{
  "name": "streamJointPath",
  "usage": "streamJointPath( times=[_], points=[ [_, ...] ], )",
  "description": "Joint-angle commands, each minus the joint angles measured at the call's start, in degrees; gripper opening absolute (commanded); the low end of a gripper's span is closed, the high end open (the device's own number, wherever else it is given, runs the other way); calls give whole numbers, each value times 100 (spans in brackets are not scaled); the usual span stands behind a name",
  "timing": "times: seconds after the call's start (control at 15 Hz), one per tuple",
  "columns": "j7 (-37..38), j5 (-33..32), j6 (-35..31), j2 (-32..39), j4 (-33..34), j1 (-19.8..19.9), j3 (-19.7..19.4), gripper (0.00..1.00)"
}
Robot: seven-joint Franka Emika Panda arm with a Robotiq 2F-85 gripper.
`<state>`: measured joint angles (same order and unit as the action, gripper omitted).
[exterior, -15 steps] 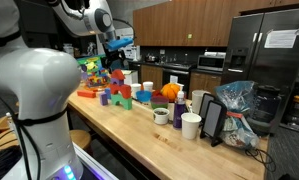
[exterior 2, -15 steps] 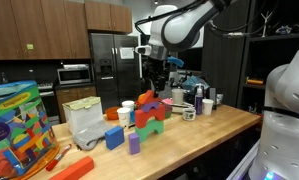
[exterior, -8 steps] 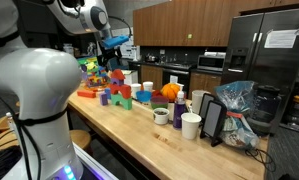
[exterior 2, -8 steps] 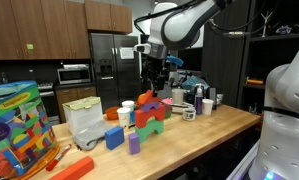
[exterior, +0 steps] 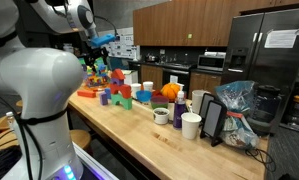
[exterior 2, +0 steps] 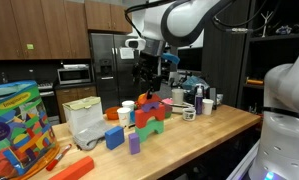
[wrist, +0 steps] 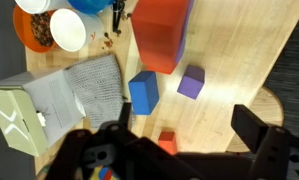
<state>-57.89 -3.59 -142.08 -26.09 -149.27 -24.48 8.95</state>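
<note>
My gripper [wrist: 189, 125] hangs open above the wooden counter [wrist: 229, 70] with nothing between its dark fingers [wrist: 257, 130]. Straight below it in the wrist view lie a small red block [wrist: 167, 141], a blue block [wrist: 142, 92] and a purple block [wrist: 192, 83]. A big red block [wrist: 161, 35] stands just beyond them. In both exterior views the gripper [exterior 2: 146, 72] [exterior: 93, 52] hovers well above the cluster of coloured blocks [exterior 2: 149, 110] [exterior: 114, 92].
A grey knitted cloth [wrist: 64, 100] [exterior 2: 86, 122] lies beside the blue block. Bowls [wrist: 67, 28] and cups [exterior: 190, 125] stand on the counter, with a colourful toy box [exterior 2: 19, 125], a tablet stand [exterior: 213, 122] and a plastic bag [exterior: 234, 105]. A fridge [exterior: 274, 60] stands behind.
The jaws spread a little wider to fully open. The arm shifted a little sideways, keeping the gripper near the red block stack.
</note>
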Motion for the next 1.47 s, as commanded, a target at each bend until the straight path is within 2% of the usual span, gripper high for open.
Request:
streamJointPath(
  times=[0.0, 0.4, 0.8, 0.87, 1.4],
  points=[
    [-34, -3, 185, -198, -153, -273, 176, 100],
    [74, -153, 198, -446, -655, -636, 579, 100],
    [259, -472, 60, -686, -1259, -809, 838, 100],
    [360, -587, 152, -432, -974, -776, 919, 100],
    [832, -1103, 105, -399, -970, -933, 1224, 100]
  ],
)
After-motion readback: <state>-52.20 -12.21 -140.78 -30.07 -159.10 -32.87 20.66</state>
